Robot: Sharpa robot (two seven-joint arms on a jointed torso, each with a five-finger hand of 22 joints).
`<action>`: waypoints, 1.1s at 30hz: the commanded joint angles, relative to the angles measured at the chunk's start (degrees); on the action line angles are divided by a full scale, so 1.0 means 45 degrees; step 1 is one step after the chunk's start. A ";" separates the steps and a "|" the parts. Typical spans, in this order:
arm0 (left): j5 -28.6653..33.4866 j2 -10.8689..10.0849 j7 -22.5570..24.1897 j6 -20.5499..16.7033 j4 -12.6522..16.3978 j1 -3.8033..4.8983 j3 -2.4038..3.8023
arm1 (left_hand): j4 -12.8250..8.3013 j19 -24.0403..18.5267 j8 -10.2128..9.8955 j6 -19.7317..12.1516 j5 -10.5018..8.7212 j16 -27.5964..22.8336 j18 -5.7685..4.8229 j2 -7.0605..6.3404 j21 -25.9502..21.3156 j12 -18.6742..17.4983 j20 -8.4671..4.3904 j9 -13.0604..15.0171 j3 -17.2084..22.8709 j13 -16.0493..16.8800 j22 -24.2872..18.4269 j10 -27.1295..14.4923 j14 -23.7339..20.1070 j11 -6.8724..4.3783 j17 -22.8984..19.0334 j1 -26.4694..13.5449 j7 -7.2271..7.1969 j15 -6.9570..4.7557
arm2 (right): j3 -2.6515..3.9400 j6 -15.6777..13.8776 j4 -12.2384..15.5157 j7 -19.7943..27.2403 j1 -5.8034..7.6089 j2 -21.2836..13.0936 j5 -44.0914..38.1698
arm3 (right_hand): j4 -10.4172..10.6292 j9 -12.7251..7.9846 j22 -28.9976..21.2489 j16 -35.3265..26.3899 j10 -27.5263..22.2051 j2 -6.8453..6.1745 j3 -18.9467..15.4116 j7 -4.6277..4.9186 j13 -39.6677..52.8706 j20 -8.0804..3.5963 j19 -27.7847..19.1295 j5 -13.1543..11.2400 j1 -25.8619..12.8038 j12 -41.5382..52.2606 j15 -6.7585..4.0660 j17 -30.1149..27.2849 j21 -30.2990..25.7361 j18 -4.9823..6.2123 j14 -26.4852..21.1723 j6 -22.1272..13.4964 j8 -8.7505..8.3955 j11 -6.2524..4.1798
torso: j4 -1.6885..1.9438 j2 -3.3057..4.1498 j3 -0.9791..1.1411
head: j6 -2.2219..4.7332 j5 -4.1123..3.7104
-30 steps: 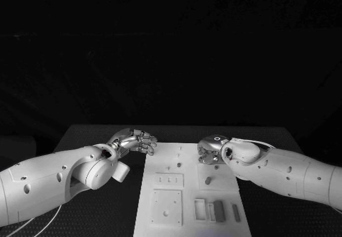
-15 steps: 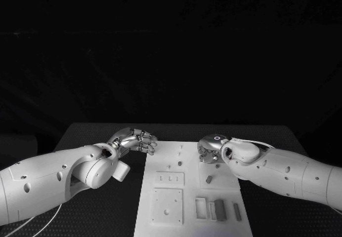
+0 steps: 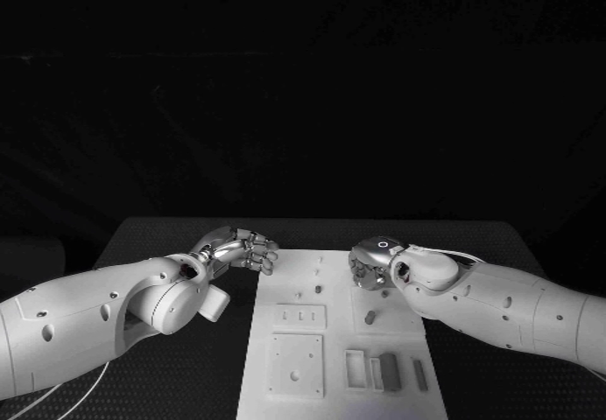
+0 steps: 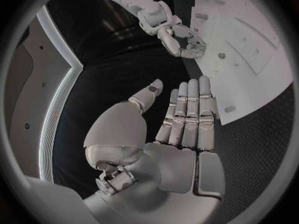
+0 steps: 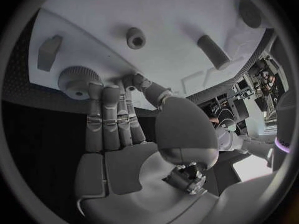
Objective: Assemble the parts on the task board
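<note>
The white task board [image 3: 293, 385] lies lengthwise in the middle of the table. My right hand [image 3: 371, 262] rests on its far end, fingers stretched toward a round knurled part [image 5: 79, 80]; the fingertips [image 5: 106, 92] reach its edge and nothing is held. A short peg [image 5: 136, 37], a lying cylinder [image 5: 214, 52] and a small block [image 5: 49, 50] sit on the board beyond it. My left hand [image 3: 240, 248] hovers off the board's far left corner, fingers [image 4: 190, 109] straight and side by side, empty. The left wrist view shows the right hand [image 4: 177, 35] at the board's [image 4: 255, 50] edge.
Near the board's middle stand a dark peg [image 3: 369, 318] and a smaller peg [image 3: 319, 289]. Several oblong parts [image 3: 388, 372] lie in a row at the near right. Two square plates [image 3: 297, 363] are on the near left. Black table [image 3: 165, 241] surrounds the board.
My right hand has closed slightly at the board's far end. The left hand and the parts have not moved.
</note>
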 commanded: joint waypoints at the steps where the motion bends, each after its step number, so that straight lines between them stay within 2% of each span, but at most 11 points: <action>1: 0.0023 0.0016 0.0032 0.0179 0.0028 0.0019 0.0012 | 0.0070 0.0026 -0.0063 0.0054 0.0055 -0.0044 0.0161 -0.0005 -0.0021 -0.0084 -0.0057 -0.0012 0.0015 0.0013 0.0020 0.0046 0.0083 0.0048 0.0022 -0.0152 0.0076 -0.0001 | -0.0074 -0.0119 -0.0058 -0.0161 -0.0121 0.0023 -0.0430 | 0.0004 0.0188 0.0336 0.0282 0.0216 0.0292 0.0125 -0.0056 0.0209 -0.0095 -0.0064 0.0080 0.0358 0.0082 -0.0129 0.0091 0.0348 0.0554 -0.0083 0.0170 0.0063 -0.0062 | 0.0012 0.0025 -0.0001 | 0.0014 -0.0023; 10: 0.0023 -0.0001 0.0033 0.0147 0.0047 0.0022 0.0012 | 0.0074 0.0024 -0.0069 0.0057 0.0055 -0.0054 0.0160 -0.0010 -0.0024 -0.0094 -0.0058 -0.0014 0.0016 0.0018 0.0025 0.0048 0.0085 0.0048 0.0034 -0.0157 0.0077 0.0000 | -0.0058 -0.1222 0.0144 -0.0465 -0.0105 0.0084 -0.0554 | 0.0004 0.0372 0.0321 0.0637 0.0421 0.0236 0.0226 -0.0130 0.0411 -0.0199 -0.0074 0.0077 0.0325 0.0091 -0.0214 0.0146 0.0861 0.0554 -0.0032 0.0351 0.0081 -0.0148 | 0.0008 0.0050 -0.0011 | 0.0139 0.0002; 15: 0.0023 0.0012 0.0043 0.0139 0.0047 0.0023 0.0012 | 0.0074 0.0023 -0.0072 0.0057 0.0055 -0.0060 0.0160 -0.0013 -0.0026 -0.0099 -0.0059 -0.0015 0.0018 0.0020 0.0027 0.0049 0.0086 0.0049 0.0041 -0.0156 0.0077 0.0000 | -0.0018 -0.1709 0.0216 -0.0736 0.0052 0.0256 -0.0778 | 0.0003 0.0423 0.0316 0.0719 0.0473 0.0197 0.0250 -0.0151 0.0465 -0.0231 -0.0061 0.0077 0.0318 0.0090 -0.0238 0.0147 0.0989 0.0553 0.0001 0.0401 0.0082 -0.0172 | 0.0013 0.0065 -0.0006 | 0.0203 0.0019; 22: 0.0023 0.0044 0.0059 0.0112 0.0050 0.0027 0.0013 | 0.0072 0.0023 -0.0080 0.0055 0.0055 -0.0071 0.0160 -0.0023 -0.0029 -0.0111 -0.0060 -0.0017 0.0020 0.0025 0.0033 0.0049 0.0089 0.0050 0.0054 -0.0154 0.0078 -0.0001 | -0.0001 -0.1965 0.0029 -0.0907 0.0182 0.0781 -0.0948 | 0.0000 0.0467 0.0312 0.0781 0.0520 0.0143 0.0272 -0.0171 0.0513 -0.0265 -0.0044 0.0076 0.0322 0.0087 -0.0262 0.0137 0.1101 0.0554 0.0035 0.0448 0.0082 -0.0195 | 0.0035 0.0088 -0.0016 | 0.0315 0.0006; 26: 0.0023 0.0059 0.0053 0.0103 0.0053 0.0028 0.0013 | 0.0072 0.0024 -0.0083 0.0054 0.0055 -0.0075 0.0160 -0.0022 -0.0029 -0.0115 -0.0061 -0.0018 0.0022 0.0026 0.0035 0.0049 0.0090 0.0050 0.0058 -0.0152 0.0079 -0.0001 | 0.0001 -0.2143 -0.0113 -0.1023 0.0216 0.1088 -0.1070 | 0.0001 0.0471 0.0311 0.0785 0.0521 0.0139 0.0276 -0.0173 0.0517 -0.0268 -0.0045 0.0077 0.0323 0.0085 -0.0263 0.0135 0.1110 0.0554 0.0036 0.0450 0.0080 -0.0196 | 0.0029 0.0102 0.0001 | 0.0354 -0.0004; 33: 0.0023 0.0118 0.0082 0.0119 0.0021 0.0028 0.0013 | 0.0070 0.0022 -0.0089 0.0055 0.0055 -0.0086 0.0160 -0.0024 -0.0032 -0.0125 -0.0061 -0.0020 0.0026 0.0029 0.0039 0.0047 0.0090 0.0052 0.0068 -0.0148 0.0080 0.0000 | 0.0004 -0.2351 -0.0367 -0.1147 0.0273 0.1547 -0.1219 | 0.0003 0.0489 0.0308 0.0808 0.0539 0.0110 0.0288 -0.0179 0.0539 -0.0281 -0.0038 0.0076 0.0325 0.0082 -0.0272 0.0127 0.1157 0.0554 0.0050 0.0469 0.0076 -0.0204 | 0.0048 0.0111 -0.0009 | 0.0383 -0.0004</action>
